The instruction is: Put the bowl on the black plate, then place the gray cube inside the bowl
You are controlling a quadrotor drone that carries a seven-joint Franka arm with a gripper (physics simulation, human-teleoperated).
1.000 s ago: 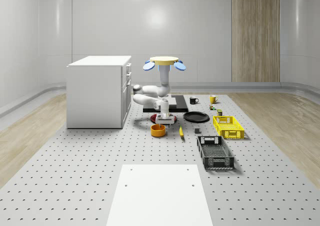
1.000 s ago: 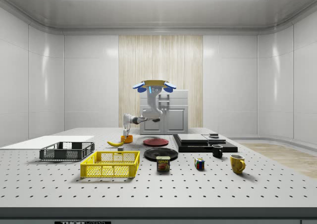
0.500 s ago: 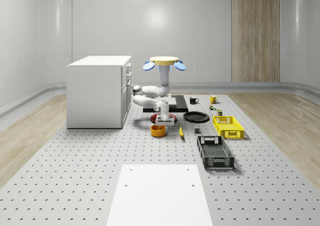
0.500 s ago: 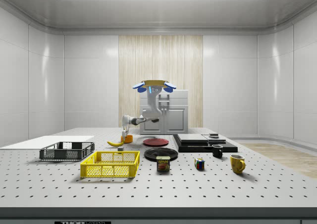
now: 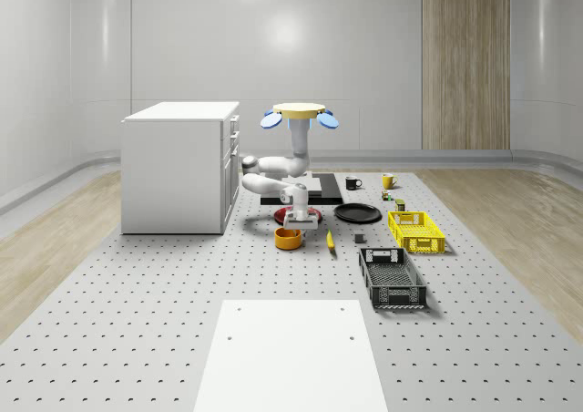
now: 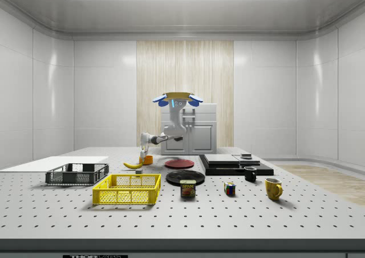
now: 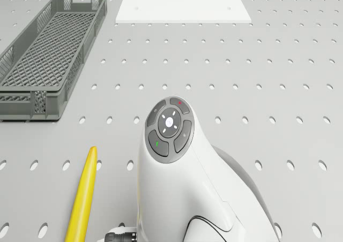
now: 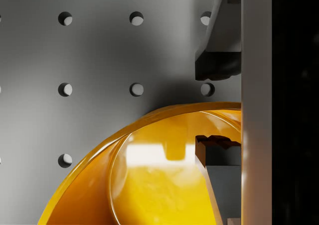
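Orange bowl [image 8: 149,180] rim sits between gripper [image 8: 219,108] fingers.

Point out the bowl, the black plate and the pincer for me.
bowl [image 5: 288,239]: whole-scene view, orange side wall.
black plate [image 5: 357,213]: whole-scene view, middle of its top.
pincer [image 8: 213,108]: wrist view, midway between fingertips, straddling the bowl's rim.

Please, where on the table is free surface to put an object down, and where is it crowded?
Free: the perforated table between the white cabinet and the white flat sheet. Crowded: around the orange bowl, with the yellow banana, red plate, black round plate, yellow crate and dark grey crate.
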